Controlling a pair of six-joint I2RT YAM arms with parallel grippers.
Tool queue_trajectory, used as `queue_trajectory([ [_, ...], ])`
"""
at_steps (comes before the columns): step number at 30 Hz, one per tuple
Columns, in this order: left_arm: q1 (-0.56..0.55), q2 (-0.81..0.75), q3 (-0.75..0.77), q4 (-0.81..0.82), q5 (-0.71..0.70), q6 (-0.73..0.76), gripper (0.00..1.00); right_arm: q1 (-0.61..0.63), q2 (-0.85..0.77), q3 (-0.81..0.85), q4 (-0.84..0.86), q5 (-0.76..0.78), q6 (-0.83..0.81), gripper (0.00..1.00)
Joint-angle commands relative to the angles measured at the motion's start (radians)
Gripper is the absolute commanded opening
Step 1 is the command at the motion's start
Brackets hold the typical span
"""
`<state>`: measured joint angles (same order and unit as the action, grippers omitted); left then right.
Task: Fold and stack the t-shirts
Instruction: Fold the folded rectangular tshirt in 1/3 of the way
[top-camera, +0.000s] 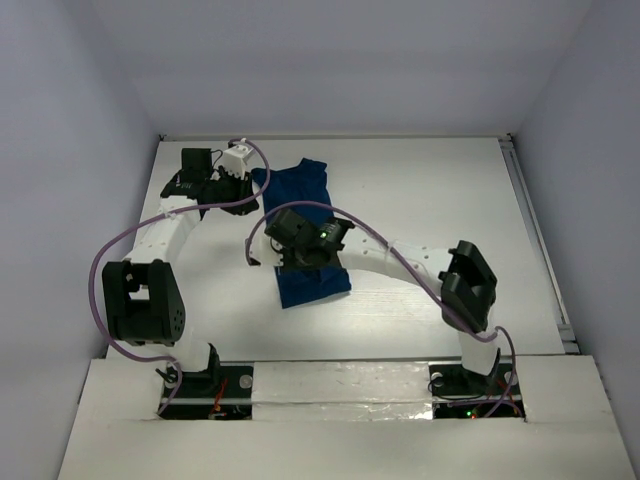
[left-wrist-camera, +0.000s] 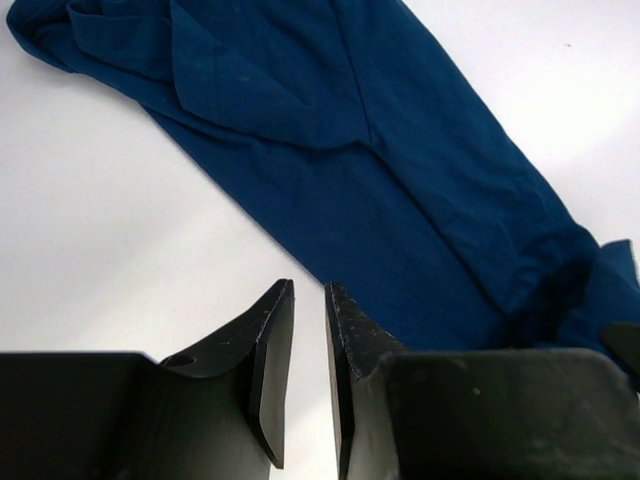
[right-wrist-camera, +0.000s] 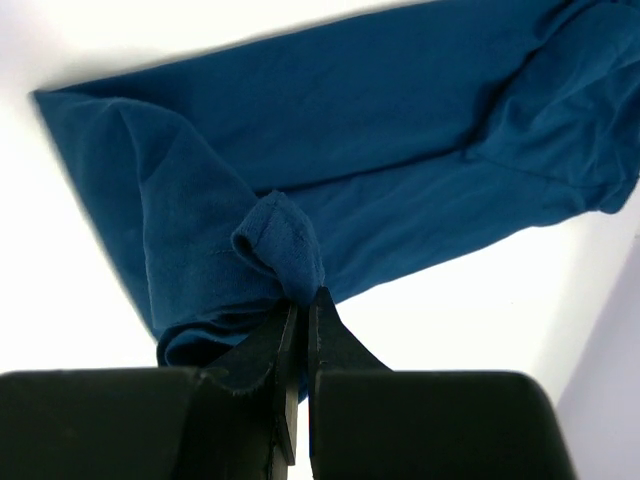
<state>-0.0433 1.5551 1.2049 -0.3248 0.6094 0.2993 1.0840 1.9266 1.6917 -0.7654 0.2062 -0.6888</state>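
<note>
The dark blue t-shirt (top-camera: 300, 185) lies on the white table as a long, narrow folded strip running from the far middle toward the near side (left-wrist-camera: 400, 180) (right-wrist-camera: 380, 130). My right gripper (top-camera: 300, 262) (right-wrist-camera: 303, 298) is shut on a bunched fold at the strip's near end, lifting a small hump of cloth. My left gripper (top-camera: 252, 180) (left-wrist-camera: 310, 290) hovers just beside the shirt's left edge near its far end. Its jaws stand only a narrow gap apart, and only bare table shows between them. No white print shows.
White table (top-camera: 430, 190) with a raised rail along its right edge (top-camera: 535, 240). Grey walls close in the far side and both sides. A purple cable (top-camera: 110, 250) loops off the left arm. The right arm's elbow (top-camera: 468, 280) stands over the near right.
</note>
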Motion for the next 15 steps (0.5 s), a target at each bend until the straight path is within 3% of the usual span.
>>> queue_trajectory([
  [1, 0.016, -0.053, 0.002, 0.026, 0.027, 0.017, 0.16, -0.033, 0.057, 0.085, 0.046, 0.004, -0.041, 0.0],
  [15, 0.045, -0.05, -0.022, 0.052, 0.043, 0.02, 0.14, -0.131, 0.229, 0.319, 0.031, 0.03, -0.077, 0.0],
])
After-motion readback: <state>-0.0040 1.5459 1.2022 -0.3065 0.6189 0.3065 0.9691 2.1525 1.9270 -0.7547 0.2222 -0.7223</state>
